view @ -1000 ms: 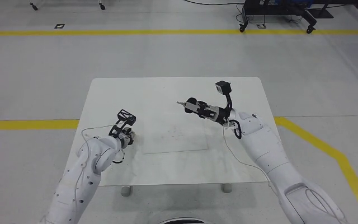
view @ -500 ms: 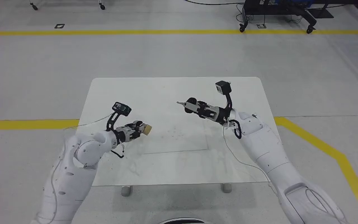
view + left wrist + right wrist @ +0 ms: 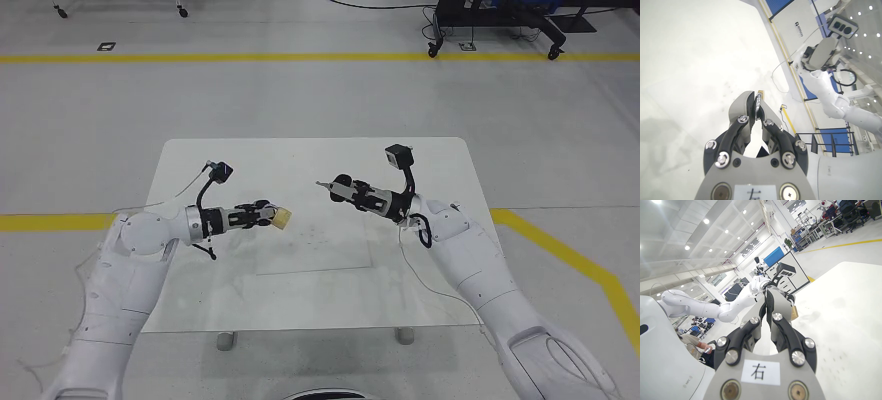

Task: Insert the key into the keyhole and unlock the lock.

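Observation:
My left gripper (image 3: 268, 213) hovers over the left middle of the white table (image 3: 420, 160), shut on a small brass padlock (image 3: 284, 216) that sticks out past its fingertips. In the left wrist view the left gripper (image 3: 755, 94) pinches the lock's silvery top, and brass (image 3: 761, 93) shows just beyond. My right gripper (image 3: 335, 188) is held right of centre, shut on a thin key (image 3: 322, 185) whose tip points left, not straight at the lock. A short gap separates key and lock. Seen from the right wrist, the right gripper (image 3: 767, 294) is pressed shut and the padlock (image 3: 794, 313) hangs beyond it.
A faint rectangular outline (image 3: 312, 262) marks the table's middle front. The table's front edge (image 3: 300, 328) lies below both arms. Yellow floor lines (image 3: 560, 250) run past the table on both sides.
My left arm has swung up from the table's front left toward the middle, carrying the padlock closer to the key. The right arm has stayed still.

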`<state>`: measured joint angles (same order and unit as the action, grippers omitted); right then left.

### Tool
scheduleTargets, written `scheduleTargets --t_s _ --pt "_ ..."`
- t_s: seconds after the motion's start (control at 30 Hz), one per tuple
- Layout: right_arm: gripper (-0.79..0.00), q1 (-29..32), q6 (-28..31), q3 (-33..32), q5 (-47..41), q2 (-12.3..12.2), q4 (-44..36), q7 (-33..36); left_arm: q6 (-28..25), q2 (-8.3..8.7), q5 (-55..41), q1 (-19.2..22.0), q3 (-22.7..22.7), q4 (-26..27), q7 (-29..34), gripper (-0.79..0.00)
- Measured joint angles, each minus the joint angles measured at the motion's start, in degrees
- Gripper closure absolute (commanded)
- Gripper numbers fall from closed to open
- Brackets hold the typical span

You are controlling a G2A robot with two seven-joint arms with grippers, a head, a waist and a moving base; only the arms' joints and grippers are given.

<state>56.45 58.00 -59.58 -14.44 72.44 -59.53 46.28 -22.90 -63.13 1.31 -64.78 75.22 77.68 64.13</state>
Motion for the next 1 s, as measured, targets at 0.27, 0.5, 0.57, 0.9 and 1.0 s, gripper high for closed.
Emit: scheduleTargets --t_s 0.27,0.5,0.57,0.9,1.0 --pt "0.0 0.2 -0.8 -0.1 0.1 0.1 -0.4 -1.1 0.5 -0.53 -3.8 -0.9 -1.3 0.0 1.7 0.0" --pt "0.0 -1.8 -5.2 2.9 6.0 2.5 1.5 -16.2 9.7 -3.52 -39.6 8.0 -6.7 -18.8 14.9 0.0" --pt "0.0 -2.6 -4.9 4.5 6.7 3.3 2.4 -18.3 10.7 -4.68 -46.4 10.6 -8.7 -23.8 19.0 0.0" --pt "0.0 -5.6 -2.4 8.6 5.8 5.5 5.5 -19.7 10.5 -7.9 -53.2 18.1 -14.0 -37.0 23.9 0.0" --pt "0.0 -6.1 -1.9 9.4 5.7 6.0 6.0 -19.6 10.1 -8.31 -53.4 18.7 -15.0 -38.2 23.9 0.0"
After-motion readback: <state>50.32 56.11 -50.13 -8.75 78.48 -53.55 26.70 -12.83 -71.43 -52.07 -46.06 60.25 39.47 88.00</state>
